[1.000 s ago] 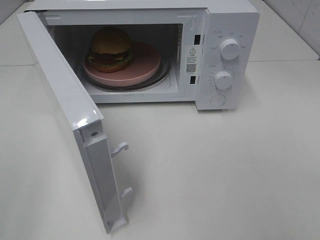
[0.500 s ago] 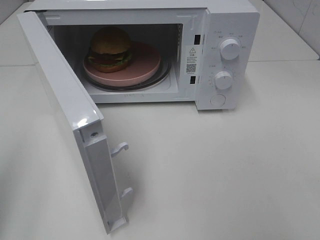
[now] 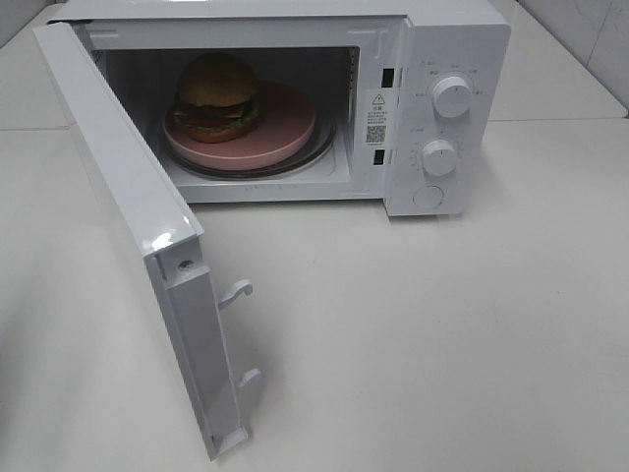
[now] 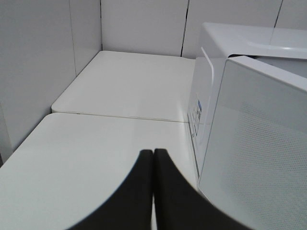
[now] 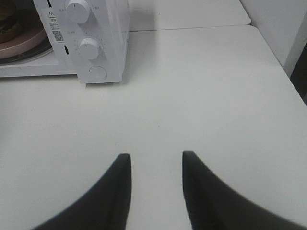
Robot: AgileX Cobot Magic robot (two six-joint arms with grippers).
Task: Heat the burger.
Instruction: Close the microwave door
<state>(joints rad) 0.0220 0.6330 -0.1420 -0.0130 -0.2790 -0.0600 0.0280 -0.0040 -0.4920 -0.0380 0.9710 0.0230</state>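
Worktop (image 3: 442, 324): a pale, plain surface on which the oven is carried; neither arm is seen in the high view.
Microwave oven (image 3: 462, 39): it is set at the back of the worktop, with its cavity exposed.
Door (image 3: 118, 187): it is swung wide open on the left-hand hinge, its free edge with two latch hooks (image 3: 236, 291) turned towards the front.
Left tool (image 4: 153, 153): its fingers are clenched together on nothing, and it is held outside the door, on the door's outer face side.
Right tool (image 5: 156, 158): it is released, with a clear gap between its fingers and nothing held, and is kept well apart from the control panel.
Plate (image 3: 285, 123): a pink round plate is rested on the glass turntable (image 3: 329, 147) inside the cavity.
Burger (image 3: 217, 95): it is placed on the left part of the plate, inside the oven, upright and off centre.
Knobs: an upper knob (image 3: 452, 96) and a lower knob (image 3: 439, 157) are mounted on the panel; their settings cannot be read.
Step judged: loading is done; the door is to be shut and the timer set.
Risks: the oven may be shoved along the worktop if the door is pushed hard or off line; the latch may be left uncaught by a weak push; a knob may be slipped off by a poorly centred grip.
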